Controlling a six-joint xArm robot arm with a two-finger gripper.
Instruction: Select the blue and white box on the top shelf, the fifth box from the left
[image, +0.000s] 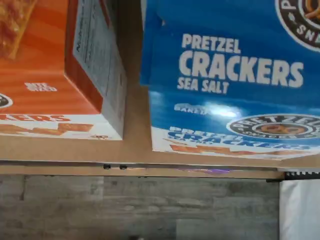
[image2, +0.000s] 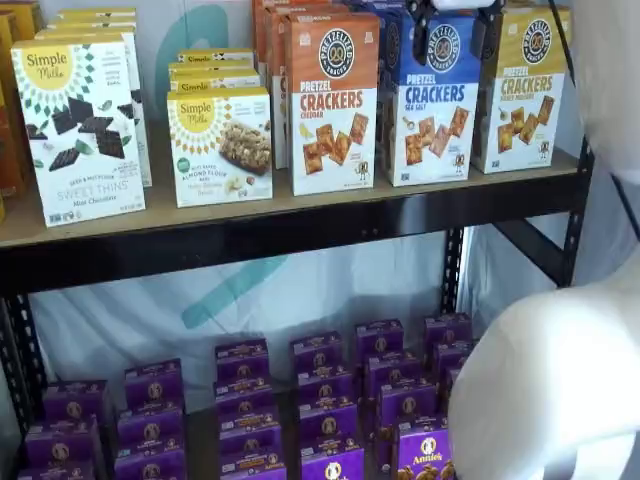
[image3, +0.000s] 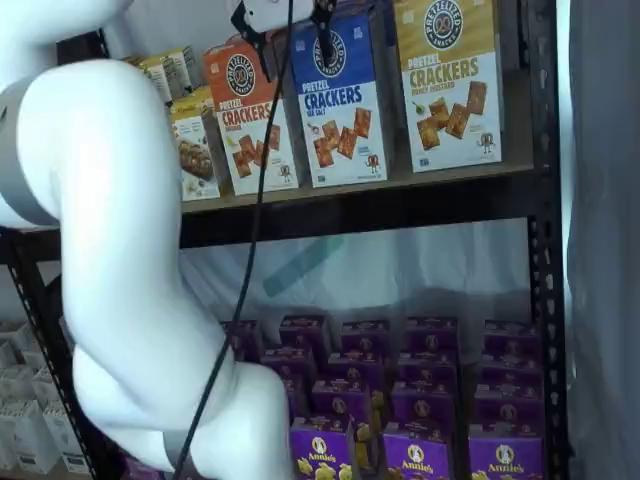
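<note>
The blue and white box (image2: 432, 110) stands on the top shelf (image2: 250, 235) between an orange-topped box (image2: 333, 100) and a yellow-topped box (image2: 525, 90). It also shows in a shelf view (image3: 340, 110). My gripper (image2: 455, 35) hangs from the view's top edge, level with the box's blue top and in front of it. Its two black fingers stand apart, so it is open and holds nothing. It shows in both shelf views (image3: 285, 25). The wrist view looks down on the blue box (image: 230, 75) and the orange-topped box (image: 45, 75) beside it.
Simple Mills boxes (image2: 80, 130) stand further left on the top shelf. Several small purple boxes (image2: 330, 390) fill the lower level. My white arm (image3: 120, 250) and its black cable (image3: 255, 200) cover the left of a shelf view. Black uprights (image3: 545, 250) frame the shelf's right end.
</note>
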